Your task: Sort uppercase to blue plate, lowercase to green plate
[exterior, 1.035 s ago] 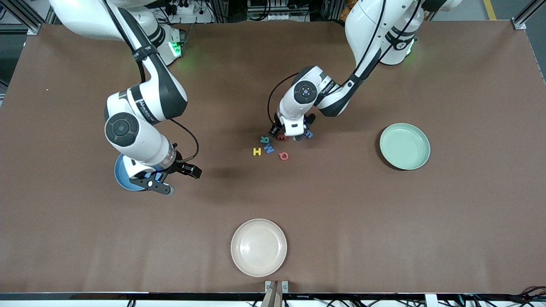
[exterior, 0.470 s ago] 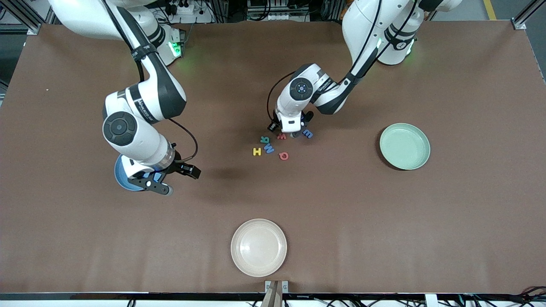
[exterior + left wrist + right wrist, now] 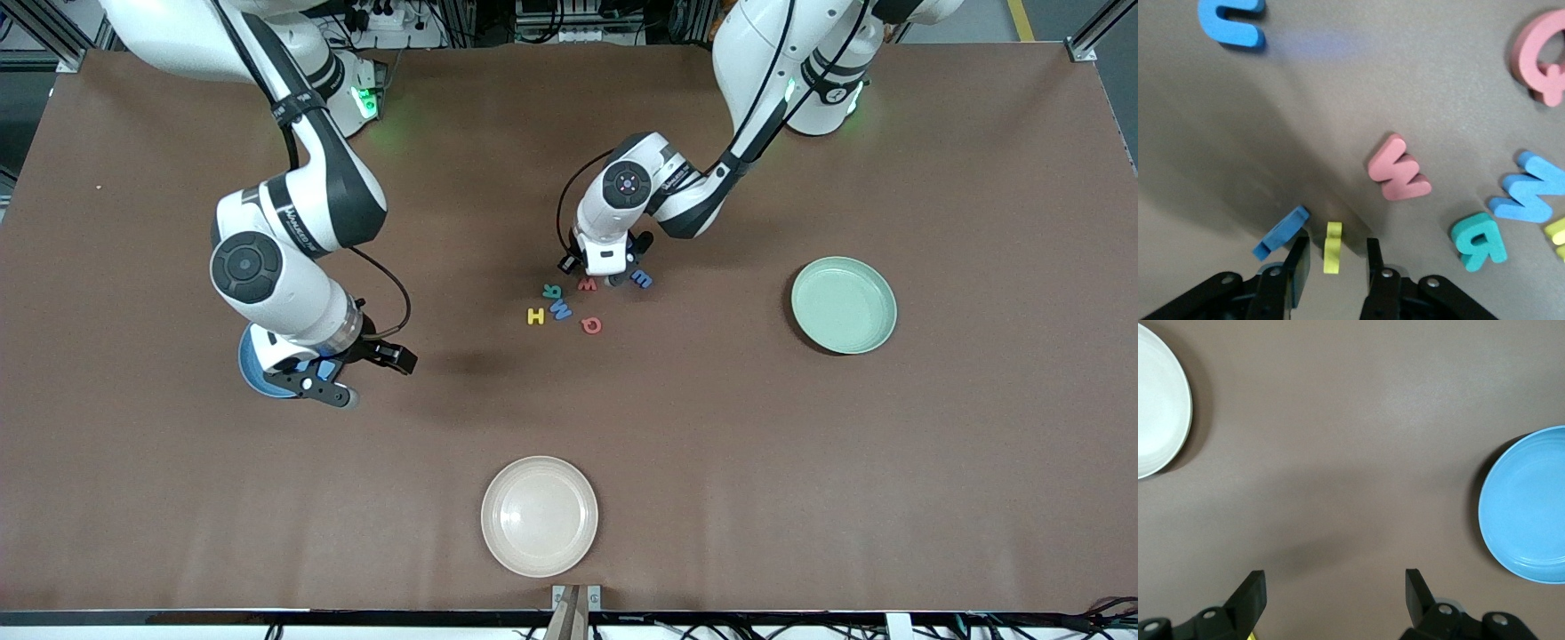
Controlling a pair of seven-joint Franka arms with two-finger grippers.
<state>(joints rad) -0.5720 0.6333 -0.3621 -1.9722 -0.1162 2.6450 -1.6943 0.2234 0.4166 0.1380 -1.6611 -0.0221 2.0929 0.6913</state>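
We see the left pincer (image 3: 1335, 257) low over the table, its fingers around a small yellow piece (image 3: 1332, 247) but not yet touching it, a blue letter (image 3: 1280, 232) just beside. The right pincer (image 3: 1335, 590) waits open near the blue plate (image 3: 1528, 507).

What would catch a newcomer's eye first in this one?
Probably the cluster of bright foam letters mid-table, with the left gripper low among them, its fingers either side of a small yellow piece and a blue letter tipped up against one finger. Next, the right gripper waits open beside the blue plate, which the right arm partly hides in the front view. The green plate lies at the left arm's end.
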